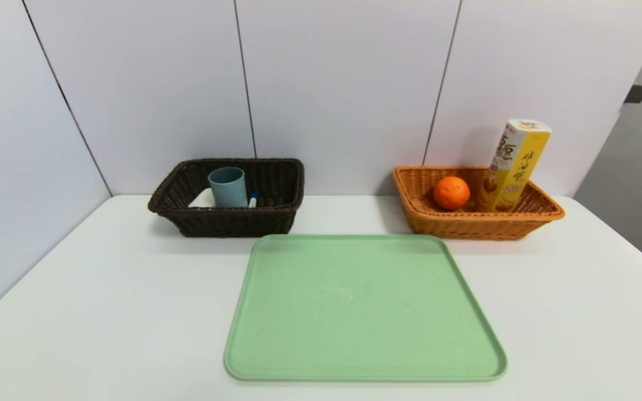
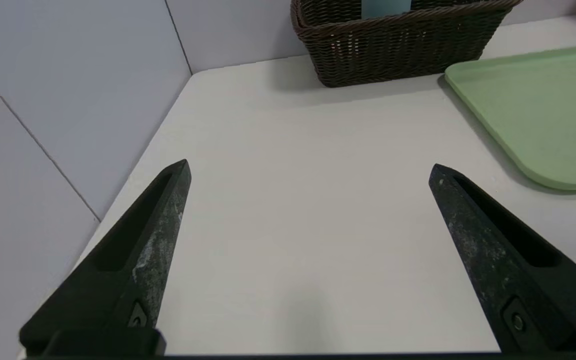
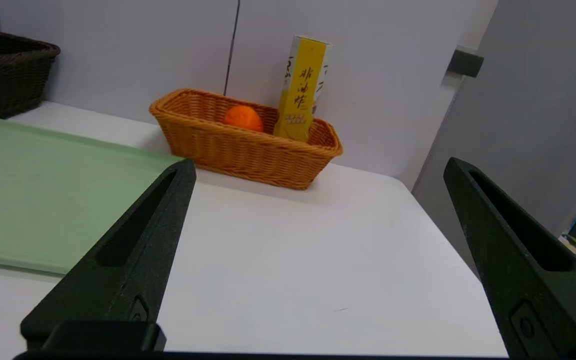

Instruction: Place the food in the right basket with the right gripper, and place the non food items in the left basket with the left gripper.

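Your sorting looks done: the green tray point(image 1: 364, 312) is bare. Both the left pincer point(image 2: 308, 172) and right pincer point(image 3: 318, 167) are wide apart, holding nothing; just park them.

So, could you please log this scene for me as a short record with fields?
tray: green tray, nothing on it
left basket: dark basket holding a blue cup, a white item and a marker
right basket: orange basket holding an orange and a yellow box leaning upright
left end effector: open, nothing held
right end effector: open, nothing held
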Action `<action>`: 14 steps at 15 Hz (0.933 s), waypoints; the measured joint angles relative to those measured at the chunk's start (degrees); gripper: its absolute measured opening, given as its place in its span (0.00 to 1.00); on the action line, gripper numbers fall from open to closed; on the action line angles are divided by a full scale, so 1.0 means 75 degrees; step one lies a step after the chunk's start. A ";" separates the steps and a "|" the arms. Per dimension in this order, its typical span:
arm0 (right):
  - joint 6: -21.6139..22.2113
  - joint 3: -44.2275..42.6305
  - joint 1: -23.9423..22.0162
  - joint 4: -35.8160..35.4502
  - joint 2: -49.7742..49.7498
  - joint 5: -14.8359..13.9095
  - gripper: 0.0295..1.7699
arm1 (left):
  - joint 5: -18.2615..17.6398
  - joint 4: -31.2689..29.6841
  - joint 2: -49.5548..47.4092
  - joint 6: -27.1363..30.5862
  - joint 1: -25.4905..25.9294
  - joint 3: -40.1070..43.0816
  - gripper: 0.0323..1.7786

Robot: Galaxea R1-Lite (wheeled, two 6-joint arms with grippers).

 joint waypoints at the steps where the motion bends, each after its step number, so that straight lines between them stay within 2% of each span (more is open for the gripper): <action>1: -0.0052 0.0031 0.0000 0.0481 -0.0013 -0.0003 0.97 | -0.0075 -0.0434 -0.0013 0.0267 0.0000 0.0403 0.95; 4: 0.0219 0.0052 0.0000 0.1988 -0.0018 0.0367 0.97 | -0.0351 -0.1471 -0.0028 0.0267 0.0003 0.1378 0.95; 7: 0.0910 0.0052 0.0008 0.2136 -0.0018 0.0359 0.97 | -0.0561 -0.0874 -0.0034 -0.0471 0.0003 0.1531 0.95; 9: 0.1660 0.0055 0.0015 0.2131 -0.0018 0.0047 0.97 | -0.0546 -0.0852 -0.0034 -0.0640 0.0003 0.1533 0.95; 10: 0.1855 0.0055 0.0015 0.2131 -0.0018 -0.0055 0.97 | -0.0536 -0.0848 -0.0034 -0.0658 0.0003 0.1539 0.95; 14: 0.1913 0.0059 0.0015 0.2120 -0.0018 -0.0076 0.97 | -0.0520 -0.0845 -0.0031 -0.0673 0.0003 0.1547 0.95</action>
